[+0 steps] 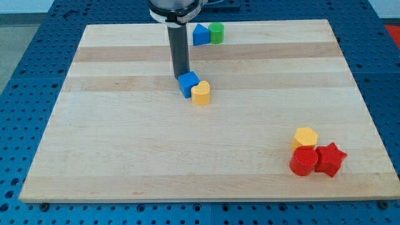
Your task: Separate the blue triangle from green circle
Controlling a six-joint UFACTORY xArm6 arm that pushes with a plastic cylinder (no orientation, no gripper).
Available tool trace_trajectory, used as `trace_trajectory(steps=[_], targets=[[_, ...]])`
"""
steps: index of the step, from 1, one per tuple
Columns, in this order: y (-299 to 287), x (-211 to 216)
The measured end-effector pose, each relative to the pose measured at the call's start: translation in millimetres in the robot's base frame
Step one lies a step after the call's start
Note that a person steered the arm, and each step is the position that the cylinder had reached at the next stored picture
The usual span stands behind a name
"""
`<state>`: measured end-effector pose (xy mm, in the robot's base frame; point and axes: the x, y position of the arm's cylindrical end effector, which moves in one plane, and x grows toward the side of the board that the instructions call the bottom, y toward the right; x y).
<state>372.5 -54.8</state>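
Observation:
The blue triangle (200, 34) sits near the view's top edge of the wooden board (125, 156), touching the green circle (217, 32) on its right. My tip (180, 77) is lower down, at the upper left of a blue cube (188, 83), touching or almost touching it. A yellow block (201, 92) rests against the cube's lower right. The tip is well below the blue triangle and green circle, apart from both.
A yellow hexagon (305, 137), a red circle (304, 161) and a red star (330, 159) cluster at the view's bottom right. The board lies on a blue perforated table (25, 62).

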Motion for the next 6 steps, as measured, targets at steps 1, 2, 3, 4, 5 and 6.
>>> trace_trajectory(steps=[1, 2, 3, 4, 5, 6], targets=[[-2, -44], [-33, -120], [-59, -179], [-39, -169], [-12, -163], [30, -163]])
